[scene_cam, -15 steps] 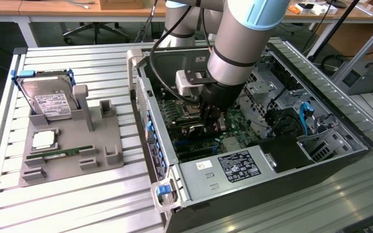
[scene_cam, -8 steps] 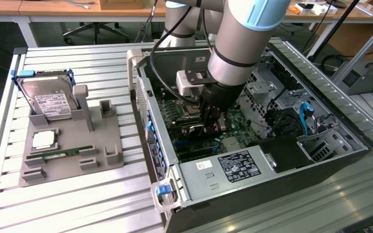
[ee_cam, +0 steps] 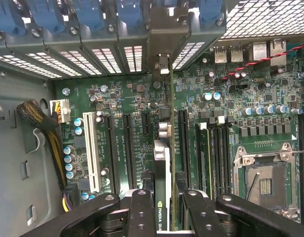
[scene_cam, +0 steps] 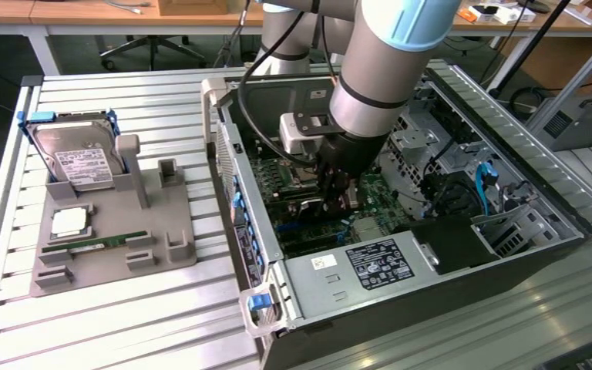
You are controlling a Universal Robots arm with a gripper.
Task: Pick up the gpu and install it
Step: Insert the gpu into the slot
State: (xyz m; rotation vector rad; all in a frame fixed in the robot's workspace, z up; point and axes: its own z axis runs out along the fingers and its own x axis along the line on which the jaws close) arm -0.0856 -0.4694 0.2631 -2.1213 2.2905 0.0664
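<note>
While the pincer [ee_cam: 162, 200] grips the gpu [ee_cam: 162, 148] edge-on, its long axis runs parallel to the motherboard slots [ee_cam: 183, 143] beneath.

I count one robot arm [scene_cam: 378, 69] with one gripper [scene_cam: 338, 193], one open computer case [scene_cam: 409, 331] and one gpu [ee_cam: 162, 163]. On the surface [scene_cam: 142, 331] there is one grey holder tray [scene_cam: 111, 266] with one hard drive [scene_cam: 78, 158], one RAM stick [scene_cam: 99, 243] and one small silver chip [scene_cam: 70, 222].

High exterior, close wrist (common motherboard [ee_cam: 137, 98])
</note>
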